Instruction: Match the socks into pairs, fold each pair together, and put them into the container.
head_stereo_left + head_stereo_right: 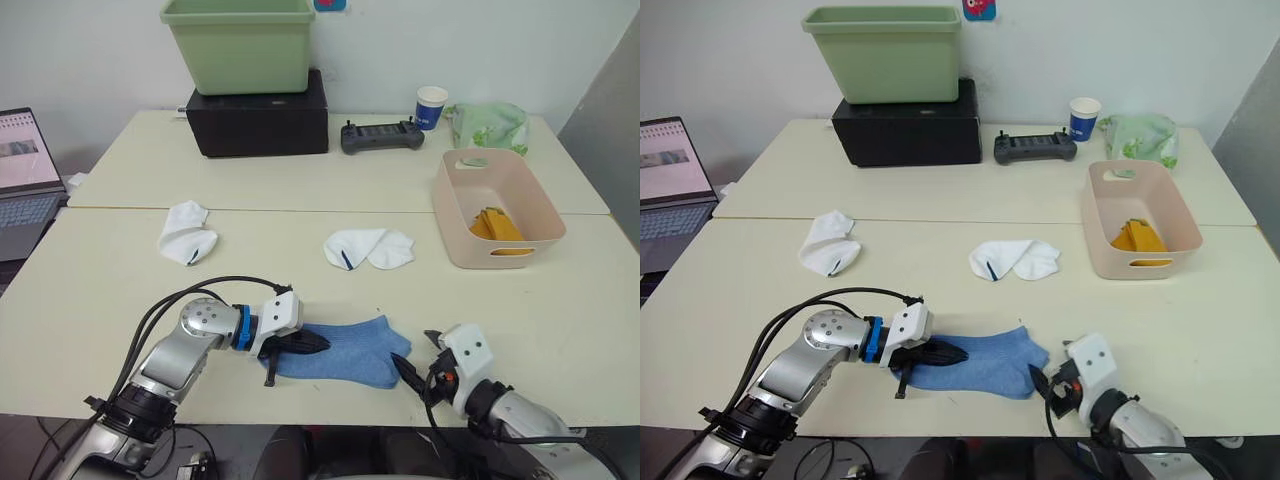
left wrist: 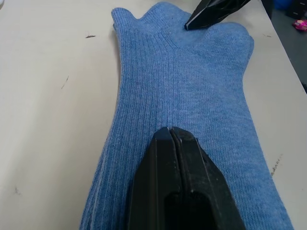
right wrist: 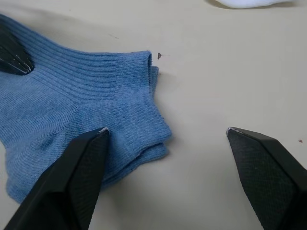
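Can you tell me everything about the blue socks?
The blue socks are two soft, ribbed knit ankle socks stacked flat, one on the other, on the cream table near its front edge. The left gripper, fingers shut, presses on one end. The right gripper is open around the cuff end, where both layers' edges show, one finger on the fabric. They are not folded yet.

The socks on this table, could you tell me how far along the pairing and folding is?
Done: the mustard-orange pair lies in the pale pink plastic tub. In hand: the two light blue ribbed socks lie stacked near the table edge, the left gripper shut and pressing on them, the right gripper open at their cuff end. Left: two white socks, one apart from the other, unpaired.
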{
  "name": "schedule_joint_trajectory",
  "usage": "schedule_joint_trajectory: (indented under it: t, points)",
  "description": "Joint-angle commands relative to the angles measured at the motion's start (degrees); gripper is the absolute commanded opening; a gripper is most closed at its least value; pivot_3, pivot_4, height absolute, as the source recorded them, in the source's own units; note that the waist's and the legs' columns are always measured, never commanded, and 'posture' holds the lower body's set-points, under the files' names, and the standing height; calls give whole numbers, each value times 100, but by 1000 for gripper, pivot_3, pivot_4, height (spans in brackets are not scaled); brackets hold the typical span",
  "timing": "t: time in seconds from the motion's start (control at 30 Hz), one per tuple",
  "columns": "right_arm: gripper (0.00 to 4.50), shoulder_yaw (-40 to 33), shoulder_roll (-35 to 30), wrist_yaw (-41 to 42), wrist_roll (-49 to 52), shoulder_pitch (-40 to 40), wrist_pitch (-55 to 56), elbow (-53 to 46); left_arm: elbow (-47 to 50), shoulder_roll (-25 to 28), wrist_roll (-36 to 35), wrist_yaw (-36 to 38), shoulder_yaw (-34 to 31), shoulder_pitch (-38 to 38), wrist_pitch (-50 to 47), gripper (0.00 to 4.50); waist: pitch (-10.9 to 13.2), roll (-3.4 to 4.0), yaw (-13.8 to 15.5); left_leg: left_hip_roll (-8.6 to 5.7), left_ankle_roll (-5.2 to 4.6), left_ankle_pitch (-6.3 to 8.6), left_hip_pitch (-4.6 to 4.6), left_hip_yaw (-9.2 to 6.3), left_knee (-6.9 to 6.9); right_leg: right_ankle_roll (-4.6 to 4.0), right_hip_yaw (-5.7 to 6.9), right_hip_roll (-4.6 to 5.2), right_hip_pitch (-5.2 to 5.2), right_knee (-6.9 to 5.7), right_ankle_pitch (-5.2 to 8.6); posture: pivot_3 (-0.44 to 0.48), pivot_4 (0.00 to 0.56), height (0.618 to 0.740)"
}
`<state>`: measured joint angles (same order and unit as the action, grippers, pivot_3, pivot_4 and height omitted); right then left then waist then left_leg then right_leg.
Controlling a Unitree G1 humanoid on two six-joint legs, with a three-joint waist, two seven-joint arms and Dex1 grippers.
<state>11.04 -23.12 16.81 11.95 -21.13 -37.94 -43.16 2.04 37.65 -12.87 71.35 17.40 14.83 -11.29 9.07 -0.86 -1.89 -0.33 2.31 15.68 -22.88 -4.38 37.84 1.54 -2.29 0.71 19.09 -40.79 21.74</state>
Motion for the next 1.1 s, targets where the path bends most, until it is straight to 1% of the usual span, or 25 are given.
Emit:
schedule_joint_trajectory:
  t: [0.03,0.23,0.27,0.3,0.33,0.43,0.53,0.63,0.77,0.83,0.97,1.03,1.1]
  points:
    - [3164,290,-13,-14,-97,-2,-99,-28,33,64,98,-59,23,-131,-99,0,0,-1,0,0,0,0,0,0,0,0,0,0,0,0,0,0,150,725]
    - [982,549,-344,69,-405,-112,81,-134,91,85,22,-159,-130,-108,-185,0,0,-1,0,0,0,0,1,-1,0,0,2,0,-1,0,0,0,150,725]
    - [658,535,-361,77,-409,-117,112,-167,97,93,-1,-170,-172,-85,-204,0,0,-1,1,0,0,0,1,-1,0,0,1,0,-1,0,0,0,150,725]
    - [242,522,-367,86,-415,-121,135,-190,101,99,-17,-178,-203,-69,-217,0,0,-1,2,0,0,0,1,-1,0,0,2,0,-1,0,0,0,150,725]
    - [14,416,-315,75,-373,-80,154,-211,129,102,-57,-189,-250,-44,-255,0,0,-1,3,0,0,0,0,-2,0,0,3,0,-1,0,0,0,150,725]
    - [14,10,-129,82,-133,115,147,-227,268,49,-154,-215,-304,57,-356,0,2,-3,6,0,0,0,-1,-2,1,0,3,0,-1,0,0,0,150,725]
    - [14,-326,-45,171,102,298,44,-186,434,-144,-247,-323,-235,234,-554,0,4,-4,9,-2,0,0,-3,-1,2,0,2,2,0,0,0,0,150,725]
    - [14,-649,-54,281,330,445,-99,-151,486,-377,-120,-340,30,443,-587,0,6,-8,14,-4,0,0,-5,0,3,0,3,3,0,1,0,0,150,725]
    - [14,-935,-150,399,529,504,-202,-246,148,-648,267,-326,474,676,-347,0,7,-8,20,-4,0,0,-7,1,2,0,3,2,0,2,0,0,150,725]
    - [14,-1022,-167,434,623,521,-271,-332,-70,-758,463,-342,645,772,-172,0,7,-9,15,-5,0,0,-6,1,2,0,2,2,0,1,0,0,150,725]
    - [14,-1146,-243,575,1009,668,-545,-719,-828,-993,964,-543,897,949,354,0,7,-8,10,-4,0,0,-4,0,3,0,3,0,0,-2,0,0,150,725]
    - [14,-1118,-293,644,1279,806,-788,-906,-901,-1022,930,-492,860,954,437,0,7,-8,8,-4,0,0,-3,2,4,0,0,0,-1,-2,0,0,150,725]
    - [14,-999,-369,679,1424,978,-996,-1006,-683,-971,713,-364,737,923,312,0,7,-8,8,-4,0,0,-3,0,4,0,2,0,-3,-1,0,0,150,725]
